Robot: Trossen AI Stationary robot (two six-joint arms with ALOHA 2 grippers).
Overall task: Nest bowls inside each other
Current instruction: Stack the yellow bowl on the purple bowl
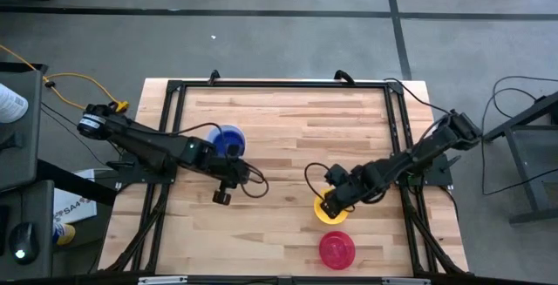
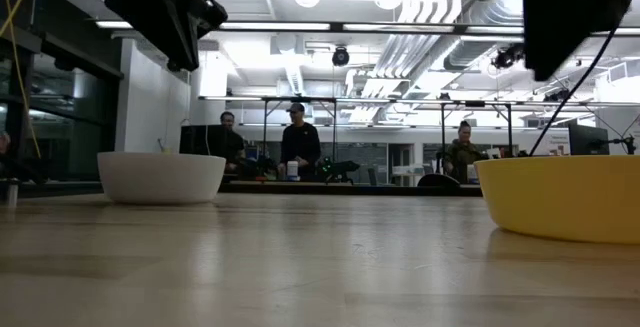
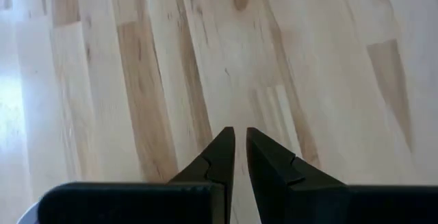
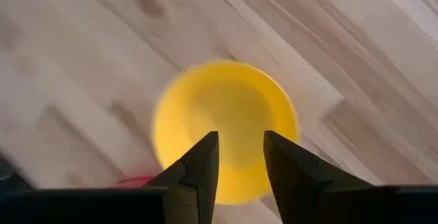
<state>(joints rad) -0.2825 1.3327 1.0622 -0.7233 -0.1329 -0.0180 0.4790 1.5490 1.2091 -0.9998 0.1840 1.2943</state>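
A yellow bowl [image 1: 324,208] [image 4: 226,125] [image 2: 565,197] stands upright on its base at the table's near right. My right gripper [image 1: 331,200] [image 4: 241,157] hangs open above it, pointing down over its hollow, clear of the rim. A red-pink bowl [image 1: 336,248] stands nearer the front edge. A blue bowl [image 1: 229,139] sits left of centre, with a white rim [image 1: 214,135] beside it. The low view shows a white bowl [image 2: 160,177] there. My left gripper [image 1: 221,195] [image 3: 240,148] hovers over bare wood near the blue bowl, with only a narrow gap between its fingers and nothing in it.
A black frame [image 1: 279,84] runs along the table's far edge and sides. Bare wood lies between the blue and yellow bowls. Black cables [image 1: 255,180] loop off both wrists. People sit in the room beyond the table [image 2: 298,137].
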